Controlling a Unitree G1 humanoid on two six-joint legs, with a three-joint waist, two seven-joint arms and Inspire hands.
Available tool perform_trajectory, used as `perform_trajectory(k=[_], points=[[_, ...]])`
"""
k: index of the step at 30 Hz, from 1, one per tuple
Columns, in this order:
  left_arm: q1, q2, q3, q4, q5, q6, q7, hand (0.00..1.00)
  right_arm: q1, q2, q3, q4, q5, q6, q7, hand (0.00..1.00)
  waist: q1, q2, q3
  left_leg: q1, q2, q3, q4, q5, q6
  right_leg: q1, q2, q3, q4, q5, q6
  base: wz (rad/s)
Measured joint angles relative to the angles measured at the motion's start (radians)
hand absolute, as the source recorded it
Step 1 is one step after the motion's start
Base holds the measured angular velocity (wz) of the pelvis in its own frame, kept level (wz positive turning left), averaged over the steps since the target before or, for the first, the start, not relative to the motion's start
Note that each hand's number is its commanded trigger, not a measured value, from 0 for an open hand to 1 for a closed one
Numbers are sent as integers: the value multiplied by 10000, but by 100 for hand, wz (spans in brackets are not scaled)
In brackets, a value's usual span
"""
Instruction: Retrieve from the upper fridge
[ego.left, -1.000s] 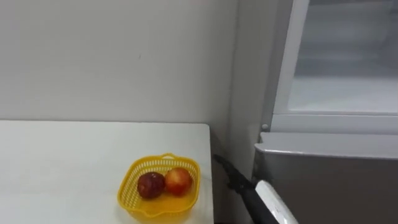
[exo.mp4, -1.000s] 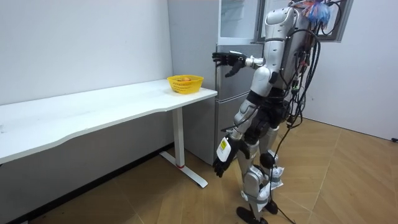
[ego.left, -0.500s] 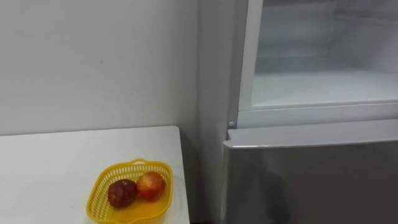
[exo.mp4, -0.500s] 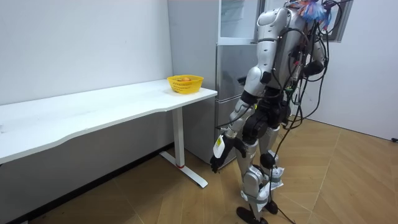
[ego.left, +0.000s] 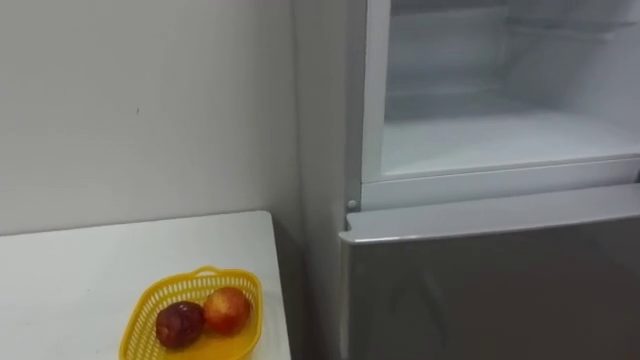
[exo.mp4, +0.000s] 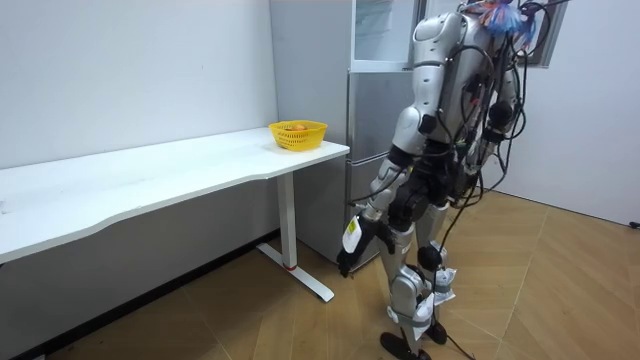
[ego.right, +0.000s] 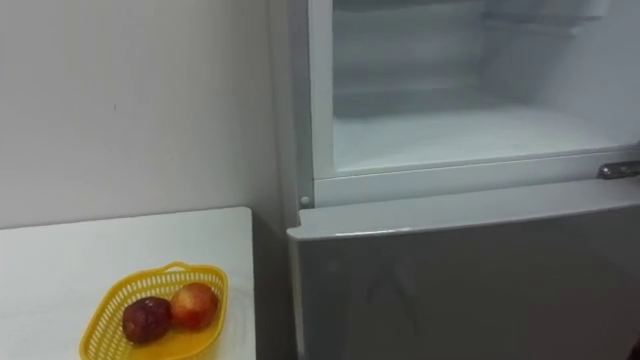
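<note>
The fridge's upper compartment (ego.left: 500, 140) stands open straight ahead of me, and its white shelf is bare as far as I see it. Below it the grey lower door (ego.left: 490, 280) is closed. In the room view I stand upright close to the fridge (exo.mp4: 375, 100), facing it. My left hand (exo.mp4: 347, 258) hangs low beside my thigh with relaxed fingers and holds nothing.
A yellow basket (ego.left: 207, 271) sits near the right end of the white table (ego.left: 80, 270), left of the fridge. A dark red fruit (ego.left: 180, 323) and a red-yellow apple (ego.left: 227, 310) lie in it. A narrow gap separates table and fridge. Wooden floor lies behind me.
My right arm, stretched toward the fridge a second ago, has dropped out of sight. My view has turned right, so the open compartment now sits more centrally.
</note>
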Motion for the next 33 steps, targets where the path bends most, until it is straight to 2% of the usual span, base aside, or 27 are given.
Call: perform_trajectory(k=[3,7,9,10,14,16,18,22,24,26,28,30,31,33], points=[[68,-51,323,5,-10,337,-212,0,-576,18,-276,1041,1253,417,412,0,-12,-97,56,123,-9,-110,9,-1,-1,171,10,-22,-91,2,4,7],[92,-55,521,-10,-1,445,-464,0,-1130,13,-549,1531,2882,750,681,0,54,-172,69,110,-11,-115,42,-23,7,180,-32,-148,-76,-5,7,3],[87,-79,759,-21,25,589,-511,0,-1504,99,-808,1798,5016,844,851,0,65,-181,71,106,-11,-119,30,-24,6,176,-34,-177,-87,-1,3,0],[100,-80,898,-27,79,605,-523,0,-1568,167,-1003,1895,5577,843,856,0,46,-187,75,123,-12,-147,36,-24,6,216,-37,-209,-106,0,2,13],[279,-90,1906,-30,59,601,-530,0,-1803,505,-2373,2213,8588,845,967,0,-83,-176,87,221,-32,-330,138,-74,-7,445,-28,-302,-241,-46,16,12],[403,-105,2259,-55,-30,604,-524,0,-1808,505,-3005,2269,10128,855,931,0,-137,-178,86,232,-32,-348,155,-100,-10,474,-25,-324,-256,-66,21,5],[746,-147,2683,-260,-59,606,-512,0,-1872,492,-4122,2294,11995,838,913,0,-388,-175,84,242,-29,-367,200,-161,-16,500,-26,-357,-246,-99,18,0],[1102,-189,3533,-388,-32,537,-477,0,-1879,450,-5597,2292,13732,827,810,0,-643,-200,71,295,-31,-366,136,-171,-23,543,-29,-359,-250,-136,17,0],[1107,-159,3891,-445,-99,544,-467,0,-1933,277,-6420,2291,15048,824,610,0,-741,-209,66,306,-36,-363,108,-170,-23,525,-28,-340,-243,-147,18,0],[1145,-144,4033,-507,-95,565,-465,0,-2117,69,-6987,2292,15440,818,383,0,-900,-217,64,302,-44,-359,94,-170,-23,503,-30,-317,-226,-164,26,0],[1141,-127,4117,-595,-83,572,-468,0,-2283,-193,-7513,2259,15762,815,54,0,-906,-218,62,276,-45,-318,95,-170,-22,442,-20,-247,-198,-170,32,-8],[1137,-111,4215,-777,-84,599,-461,0,-2428,-433,-7829,2109,16133,714,-377,0,-880,-251,46,216,-53,-259,100,-171,-21,283,-38,-193,-26,-227,32,-10],[1106,-76,4218,-806,-85,600,-462,0,-2615,-644,-7936,2069,16303,638,-700,0,-895,-346,8,175,-61,-218,103,-170,-20,178,-54,-164,88,-261,31,-10],[1117,-29,4217,-949,-86,604,-461,0,-2855,-1088,-7963,1639,16673,598,-1298,0,-917,-388,5,123,-65,-163,106,-167,-18,67,-60,-115,194,-288,34,-8]])
